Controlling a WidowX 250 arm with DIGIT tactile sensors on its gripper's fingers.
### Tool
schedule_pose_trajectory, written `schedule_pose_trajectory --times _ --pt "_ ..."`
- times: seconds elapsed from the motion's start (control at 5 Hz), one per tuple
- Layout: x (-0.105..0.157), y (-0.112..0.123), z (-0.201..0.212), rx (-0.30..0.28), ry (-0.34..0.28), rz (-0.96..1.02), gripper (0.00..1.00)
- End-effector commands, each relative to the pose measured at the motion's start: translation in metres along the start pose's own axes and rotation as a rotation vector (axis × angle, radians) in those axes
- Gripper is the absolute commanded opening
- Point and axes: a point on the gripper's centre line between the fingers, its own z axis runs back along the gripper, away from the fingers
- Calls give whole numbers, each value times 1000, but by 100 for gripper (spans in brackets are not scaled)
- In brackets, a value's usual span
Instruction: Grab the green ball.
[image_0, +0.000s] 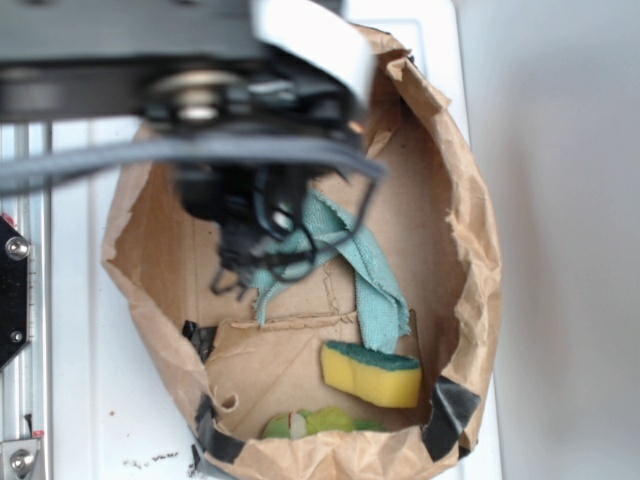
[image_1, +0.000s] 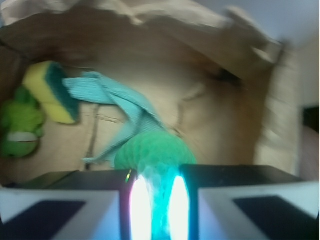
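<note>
Exterior view: a brown paper bag (image_0: 470, 230), mouth rolled open and patched with black tape at the near rim, sits on the white bench (image_0: 80, 420) and covers most of its width. The arm reaches down into the bag's far-left part; the tool (image_0: 245, 255) shows only as a dark blurred mass there, with loose black cables around it.

Inside the bag: a teal cloth strip (image_0: 375, 270) runs from the tool toward the near right. A yellow sponge with a green top (image_0: 372, 375) lies just past the cloth's near end. A lime-green leafy toy (image_0: 320, 422) sits at the near rim, just beside the sponge.

The green ball is hidden under the arm in the exterior view. Wrist view: the green ball (image_1: 155, 150) sits on the bag floor directly ahead of the tool (image_1: 156, 207), its near side lying between the two glowing finger pads (image_1: 140, 205). The cloth's end touches the ball's far side. The gap between the pads looks narrow; contact with the ball cannot be told, nor whether it is gripped.
</note>
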Motion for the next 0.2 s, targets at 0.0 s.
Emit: schedule_pose_trajectory --times 0.0 --pt "-25 -20 37 59 -58 -19 0"
